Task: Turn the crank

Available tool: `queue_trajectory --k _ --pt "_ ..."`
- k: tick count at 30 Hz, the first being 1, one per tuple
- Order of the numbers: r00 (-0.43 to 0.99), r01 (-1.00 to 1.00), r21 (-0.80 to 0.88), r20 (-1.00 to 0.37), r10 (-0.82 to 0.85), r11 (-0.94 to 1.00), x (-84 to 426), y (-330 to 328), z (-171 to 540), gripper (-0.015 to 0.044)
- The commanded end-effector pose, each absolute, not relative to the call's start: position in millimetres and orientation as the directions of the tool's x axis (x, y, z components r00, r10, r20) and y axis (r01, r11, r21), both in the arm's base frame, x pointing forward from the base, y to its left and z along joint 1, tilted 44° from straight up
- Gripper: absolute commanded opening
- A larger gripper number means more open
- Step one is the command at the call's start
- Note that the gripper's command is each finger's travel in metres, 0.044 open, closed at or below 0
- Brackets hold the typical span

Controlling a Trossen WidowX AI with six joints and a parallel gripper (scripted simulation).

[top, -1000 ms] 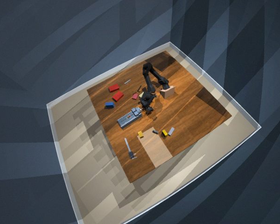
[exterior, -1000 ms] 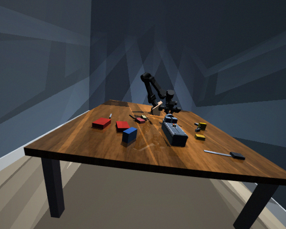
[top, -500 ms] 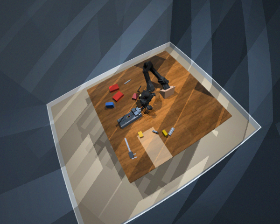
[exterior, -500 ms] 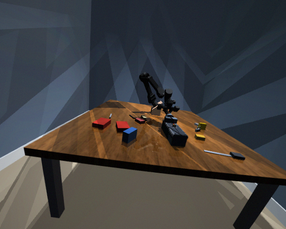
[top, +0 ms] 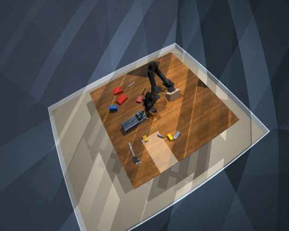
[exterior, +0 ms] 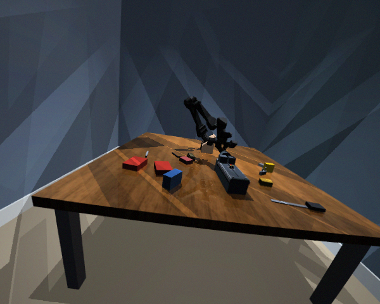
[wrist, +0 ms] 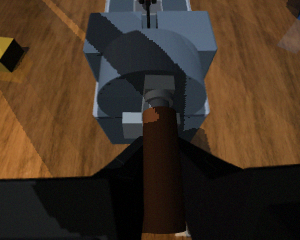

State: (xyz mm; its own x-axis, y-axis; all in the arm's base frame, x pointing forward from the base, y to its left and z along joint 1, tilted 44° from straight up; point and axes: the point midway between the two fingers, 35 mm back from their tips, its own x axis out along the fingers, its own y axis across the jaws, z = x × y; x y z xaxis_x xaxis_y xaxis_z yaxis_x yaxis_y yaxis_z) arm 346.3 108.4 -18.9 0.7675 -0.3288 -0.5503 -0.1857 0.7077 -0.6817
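The grey-blue machine (top: 127, 125) (exterior: 238, 186) (wrist: 195, 30) stands on the table, its crank end toward the arm. Its small red pointer (top: 132, 120) (exterior: 231, 166) shows on the slide track; the views are too coarse to tell whether it is level with the brass marks. In the wrist view the grey crank arm (wrist: 159, 82) lies in front of the round housing, and the brown handle (wrist: 161, 200) extends from it toward the camera. My gripper (top: 147, 110) (exterior: 221, 149) (wrist: 157, 142) is shut on the handle, with one black finger on each side.
Two red blocks (top: 117, 90) (top: 121, 99), a blue block (top: 113, 108) (exterior: 172, 179) and a pink block (top: 139, 99) (exterior: 185, 159) lie to one side of the machine. Two yellow blocks (top: 145, 138) (top: 170, 136), a grey block (top: 177, 135) and a long tool (top: 135, 159) (exterior: 315, 206) lie on the other side.
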Motion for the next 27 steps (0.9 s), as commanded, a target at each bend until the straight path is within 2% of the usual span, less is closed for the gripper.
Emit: queue_trajectory --k 1,27 --pt "0.770 -0.164 -0.688 -0.537 -0.344 0.707 348 101 -13 0.0000" --pt "0.770 -0.164 -0.688 -0.537 -0.344 0.706 350 90 -12 0.0000"
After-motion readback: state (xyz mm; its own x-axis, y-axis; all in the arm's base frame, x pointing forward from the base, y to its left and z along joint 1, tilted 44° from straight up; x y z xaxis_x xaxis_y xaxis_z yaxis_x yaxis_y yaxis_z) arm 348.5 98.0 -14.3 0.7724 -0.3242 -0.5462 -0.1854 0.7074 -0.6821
